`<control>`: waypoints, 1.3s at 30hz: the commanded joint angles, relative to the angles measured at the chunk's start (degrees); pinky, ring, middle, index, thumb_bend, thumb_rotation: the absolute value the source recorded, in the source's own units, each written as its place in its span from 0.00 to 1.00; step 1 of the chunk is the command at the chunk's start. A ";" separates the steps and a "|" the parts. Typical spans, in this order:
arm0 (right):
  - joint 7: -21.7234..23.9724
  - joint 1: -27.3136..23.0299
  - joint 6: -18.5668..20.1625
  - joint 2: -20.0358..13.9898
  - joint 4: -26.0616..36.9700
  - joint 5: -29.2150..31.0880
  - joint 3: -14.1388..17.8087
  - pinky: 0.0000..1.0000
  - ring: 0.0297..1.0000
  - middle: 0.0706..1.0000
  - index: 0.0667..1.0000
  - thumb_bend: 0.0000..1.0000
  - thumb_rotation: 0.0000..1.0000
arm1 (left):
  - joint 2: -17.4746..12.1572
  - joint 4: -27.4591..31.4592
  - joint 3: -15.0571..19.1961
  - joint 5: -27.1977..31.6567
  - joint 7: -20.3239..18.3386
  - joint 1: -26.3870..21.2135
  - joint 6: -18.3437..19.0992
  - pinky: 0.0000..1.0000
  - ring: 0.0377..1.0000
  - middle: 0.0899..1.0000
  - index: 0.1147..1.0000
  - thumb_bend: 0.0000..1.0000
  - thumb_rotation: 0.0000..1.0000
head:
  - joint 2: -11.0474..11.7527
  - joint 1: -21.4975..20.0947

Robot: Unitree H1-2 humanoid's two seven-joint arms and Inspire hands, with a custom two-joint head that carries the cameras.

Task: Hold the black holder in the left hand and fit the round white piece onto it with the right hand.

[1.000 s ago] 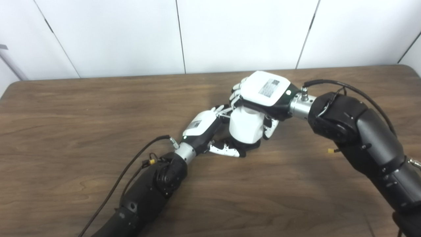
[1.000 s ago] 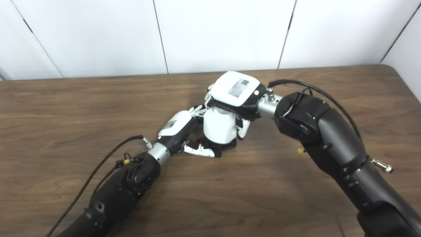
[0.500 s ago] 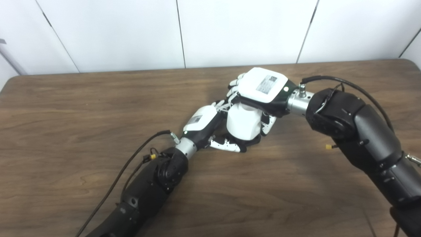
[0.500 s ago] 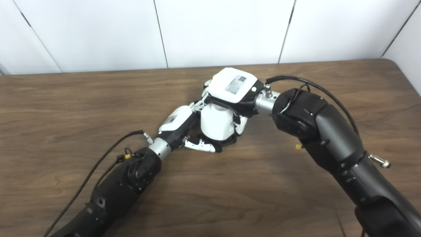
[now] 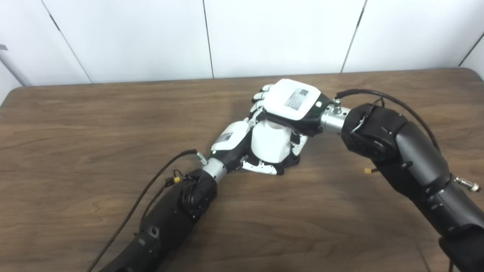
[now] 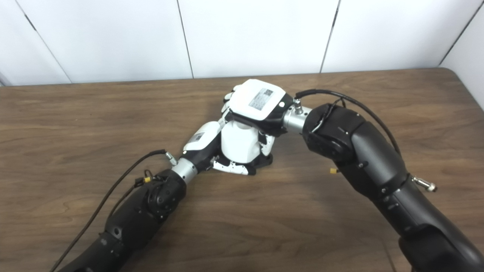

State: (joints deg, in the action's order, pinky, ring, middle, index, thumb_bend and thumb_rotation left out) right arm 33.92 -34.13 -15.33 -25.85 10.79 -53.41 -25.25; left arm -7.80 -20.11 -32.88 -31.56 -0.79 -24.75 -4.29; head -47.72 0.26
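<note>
A: What's the setting?

B: A dark brown wooden table (image 5: 94, 124) with white wall panels (image 5: 280, 34) behind it.

A: Start nearest the camera. What do you see?

B: Two black arms come up from the bottom edge. The left hand (image 5: 236, 145) lies low on the table, its white-shelled back turned up and to the left, its fingers (image 5: 261, 168) wrapped around the foot of the stack. It is gripping the black holder (image 5: 293, 161), of which only a dark rim shows at the bottom and right.

A: And the round white piece?

B: The round white plastic cylinder (image 5: 270, 143) stands on that holder, near the middle of the table. Its long axis is close to upright, leaning slightly, with its top end pointing up into the right palm.

A: What is the right hand doing?

B: The right hand (image 5: 289, 104) sits over the top of the cylinder, back facing up, its fingers curled down over the sides and closed on it. Whether the cylinder is fully seated, I cannot tell.
</note>
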 commanded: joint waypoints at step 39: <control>-1.09 -4.34 -3.82 -5.02 -2.36 -3.04 -0.51 0.89 0.85 0.75 0.45 0.52 0.14 | -0.57 -0.27 -2.20 -0.08 -8.74 3.57 4.04 1.00 1.00 0.92 0.41 0.52 0.06 | -0.75 -2.21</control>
State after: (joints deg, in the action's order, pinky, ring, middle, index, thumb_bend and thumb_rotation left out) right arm 32.78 -36.02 -17.88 -29.04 8.50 -55.92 -26.28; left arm -8.29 -17.97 -32.87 -31.43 -2.84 -24.19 -2.95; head -48.43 -1.93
